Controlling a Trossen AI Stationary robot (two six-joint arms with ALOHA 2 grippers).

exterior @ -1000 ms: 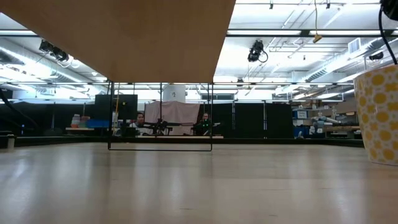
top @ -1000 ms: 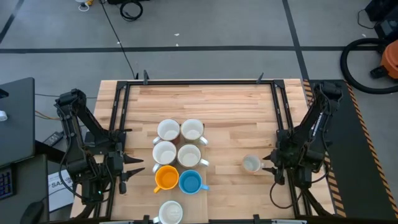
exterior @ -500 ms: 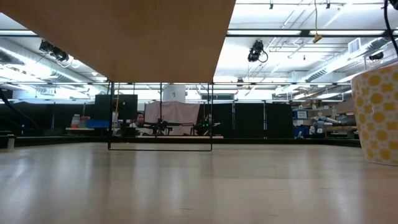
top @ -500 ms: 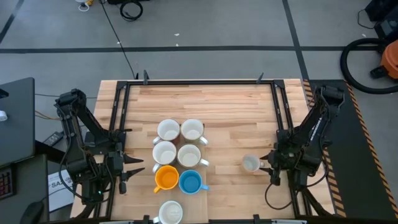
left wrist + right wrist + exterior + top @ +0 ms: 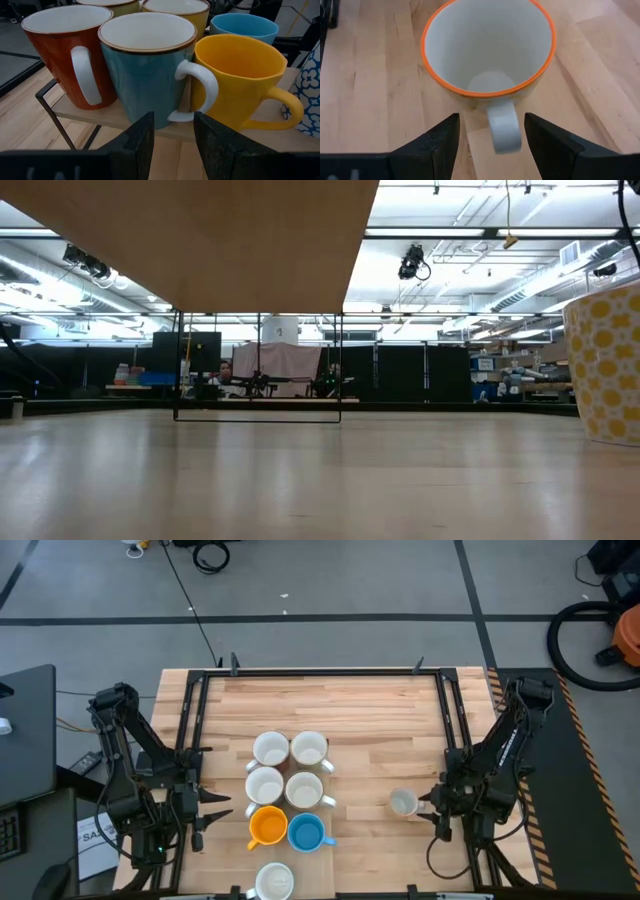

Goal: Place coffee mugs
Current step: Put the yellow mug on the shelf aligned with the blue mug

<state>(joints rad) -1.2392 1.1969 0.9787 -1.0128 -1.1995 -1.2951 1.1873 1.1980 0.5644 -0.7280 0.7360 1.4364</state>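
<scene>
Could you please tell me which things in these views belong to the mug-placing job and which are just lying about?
Part of the job:
- cluster of six mugs
- mug by the right gripper
- mug at the near table edge
- right gripper, fingers open
- left gripper, waiting at the table's left side

Just lying about:
- vacuum cleaner
- cable on the floor
- monitor

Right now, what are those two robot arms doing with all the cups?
The robot is putting coffee mugs on a raised wooden shelf on the table. Six mugs already stand together in two rows, including an orange mug and a bright blue mug. One more, an orange-rimmed mug, stands alone near the right side. The right tool is open and lined up with that mug's handle, not holding it. The left tool waits at the left edge, facing the group of mugs with nothing in it.
</scene>
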